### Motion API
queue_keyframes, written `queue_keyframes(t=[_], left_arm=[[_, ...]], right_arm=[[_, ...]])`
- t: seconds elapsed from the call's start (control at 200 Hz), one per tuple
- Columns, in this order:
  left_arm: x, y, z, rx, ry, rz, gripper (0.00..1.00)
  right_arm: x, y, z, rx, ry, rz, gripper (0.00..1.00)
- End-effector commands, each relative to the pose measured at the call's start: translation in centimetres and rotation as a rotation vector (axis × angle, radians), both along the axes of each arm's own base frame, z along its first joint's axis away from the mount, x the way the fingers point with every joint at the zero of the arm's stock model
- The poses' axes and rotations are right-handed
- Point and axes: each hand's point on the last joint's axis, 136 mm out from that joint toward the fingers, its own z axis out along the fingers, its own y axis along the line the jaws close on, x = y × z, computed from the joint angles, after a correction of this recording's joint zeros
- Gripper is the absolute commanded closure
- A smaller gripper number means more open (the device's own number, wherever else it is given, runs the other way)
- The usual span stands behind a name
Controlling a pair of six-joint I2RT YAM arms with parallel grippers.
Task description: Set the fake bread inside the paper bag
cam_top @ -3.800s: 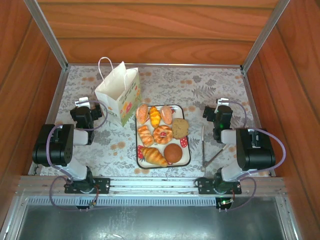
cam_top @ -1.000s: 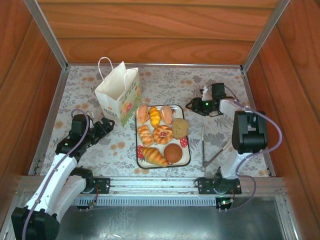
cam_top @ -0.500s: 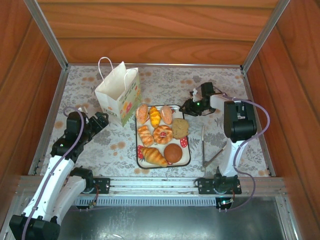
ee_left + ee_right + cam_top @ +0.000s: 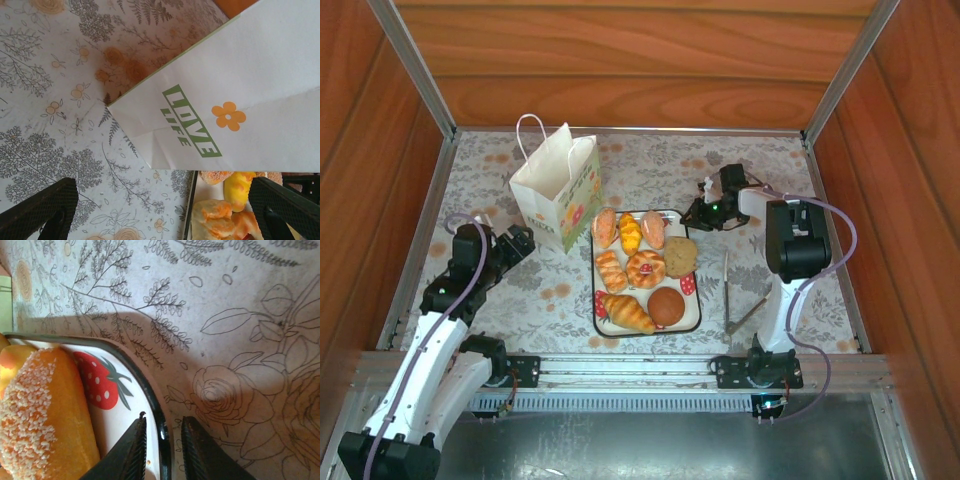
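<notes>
The fake bread (image 4: 645, 268) all lies on the strawberry-print tray (image 4: 697, 300) in the middle of the bench (image 4: 760, 170), none of it in the bag. You have a croissant (image 4: 628, 312) at the near left corner and a dark round bun (image 4: 667, 306) beside it. A glazed ring (image 4: 645, 268) sits in the centre with a crumbly brown bun (image 4: 680, 256) to its right, and oblong rolls line the far edge and the left side.

The paper bag (image 4: 555, 195) stands upright just beyond the tray's far left corner, its mouth open to the top and its loop handles raised. In your left wrist view its printed face (image 4: 240, 75) shows the orange flower and green lettering, and pieces of the bread (image 4: 235, 190) lie just below its bottom edge.

Your left hand (image 4: 517, 243) is well above the bench to the left of the tray, pointing at the bag's base. Its fingers (image 4: 40, 212) are spread wide with nothing between them.

Your right hand (image 4: 695, 213) is at the tray's far right corner. In the right wrist view its two fingers (image 4: 132, 450) are closing on the tray's dark rim (image 4: 145, 390), one inside and one outside. A sugar-crusted roll (image 4: 40, 410) lies just inside, next to a printed strawberry (image 4: 97, 382).

A thin metal tool (image 4: 735, 300) lies on the bench to the right of the tray, apart from both hands.
</notes>
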Motion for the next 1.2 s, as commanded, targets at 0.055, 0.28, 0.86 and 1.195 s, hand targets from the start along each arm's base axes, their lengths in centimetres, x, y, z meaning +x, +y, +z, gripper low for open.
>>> queue_keyframes(t=[0.055,0.28,0.86,1.195], left_arm=[[-0.1,0.8,1.8,0.051,-0.041,0.014,0.06],[-0.3,1.4,2.3,0.076,-0.052,0.027,0.04],[-0.2,2.7,4.6,0.117,-0.083,0.049,0.01],[0.3,3.0,7.6,0.177,-0.133,0.018,0.01]], right_arm=[[-0.3,-0.1,-0.9,-0.033,0.021,0.007,0.82],[0.3,-0.2,-0.4,-0.044,0.009,-0.003,0.93],[7.8,-5.1,2.7,-0.118,-0.088,-0.129,1.00],[13.5,-10.0,2.4,-0.098,-0.085,-0.195,1.00]])
